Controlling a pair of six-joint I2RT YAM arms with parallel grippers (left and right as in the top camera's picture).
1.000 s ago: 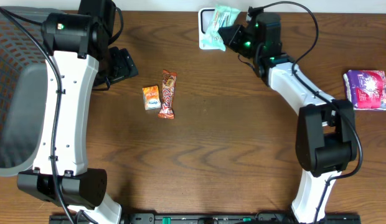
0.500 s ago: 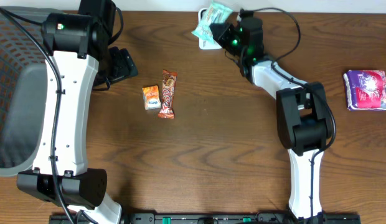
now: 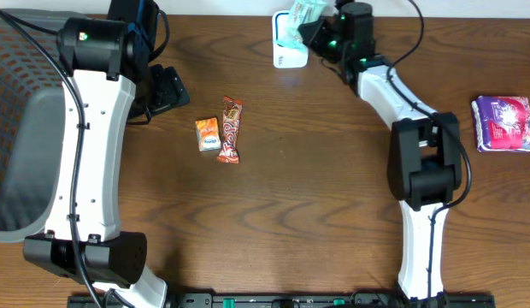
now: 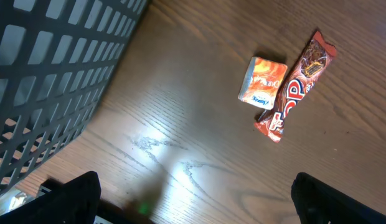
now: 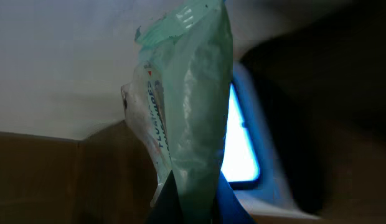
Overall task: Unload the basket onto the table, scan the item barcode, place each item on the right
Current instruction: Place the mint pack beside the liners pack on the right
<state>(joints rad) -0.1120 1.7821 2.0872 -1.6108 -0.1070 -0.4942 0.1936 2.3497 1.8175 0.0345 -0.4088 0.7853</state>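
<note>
So the right gripper (image 5: 190, 208) is pinched down tight on the bottom edge of a green packet (image 5: 187, 93), fingers basically closed with just the thin plastic between them. In the wrist view the packet stands up from the gripper, crinkly and a bit see-through, with some print down one side that I can't read. Right behind it is the scanner (image 5: 241, 146), its window glowing pale blue, and the packet covers part of that window from this angle. From overhead, the packet is held at the far edge of the worktop (image 3: 316, 197), over the top end of the white scanner, which sits flat on the wood. Can't tell whether packet and scanner touch or there's a gap.

The left gripper (image 4: 199, 208) is the opposite: jaws spread as wide as they go, nothing in them, hanging above bare wood. Just off to one side of it is a black mesh basket (image 4: 50, 74), at the left edge of the worktop. Out ahead of it, an orange packet (image 4: 263, 81) and a candy bar (image 4: 296, 87) in a red-brown wrapper lie side by side, touching or very nearly. Way over on the right edge, well apart from everything else, there's a purple pack (image 3: 504, 122) lying flat.
</note>
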